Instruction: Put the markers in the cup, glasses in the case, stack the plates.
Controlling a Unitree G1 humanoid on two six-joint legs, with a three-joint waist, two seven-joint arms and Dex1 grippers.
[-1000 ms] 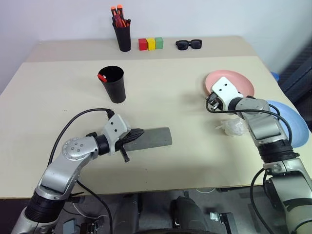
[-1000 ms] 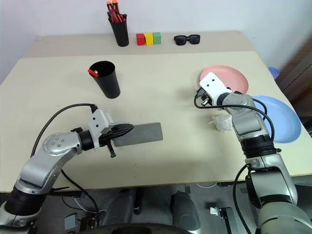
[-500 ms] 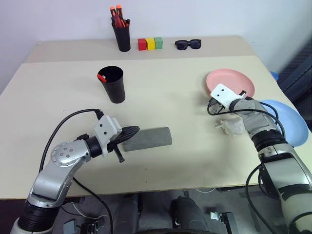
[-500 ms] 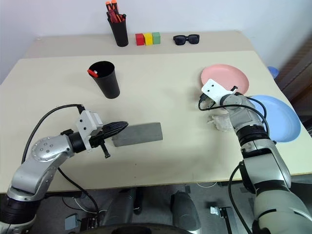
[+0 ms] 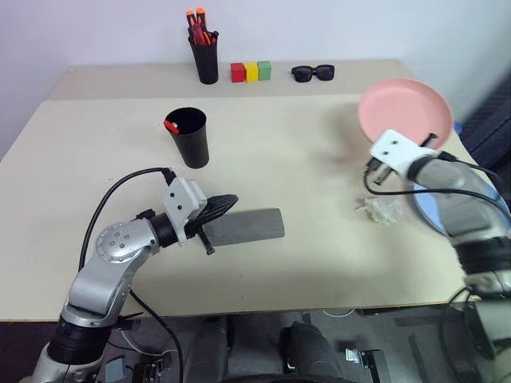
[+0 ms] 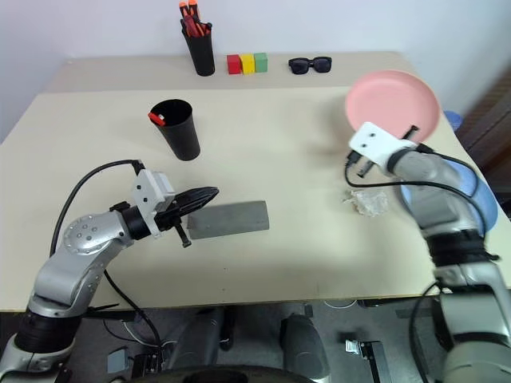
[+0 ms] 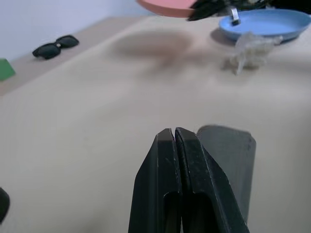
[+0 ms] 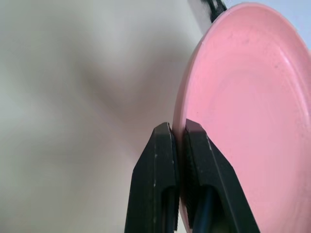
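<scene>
My right gripper (image 8: 178,127) is shut on the rim of the salmon pink plate (image 5: 406,108), which hangs tilted in the air above the table's right side. The light blue plate (image 7: 265,22) lies on the table under my right arm, partly hidden by it. My left gripper (image 7: 174,132) is shut with nothing in it, at the left end of the closed grey case (image 5: 249,225). The black cup (image 5: 188,137) stands upright at mid-left with the red end of a marker (image 5: 169,125) at its rim. The glasses are on the far edge.
A black pen holder (image 5: 206,57) with orange-capped pens, three coloured blocks (image 5: 251,72) and black sunglasses (image 5: 312,73) line the far edge. A crumpled bit of clear plastic (image 5: 383,210) lies by the blue plate. Open tabletop (image 5: 303,152) spans the middle.
My right gripper has closed on the pink plate's rim and lifted it off the table, up and to the right. My left gripper stays shut by the case.
</scene>
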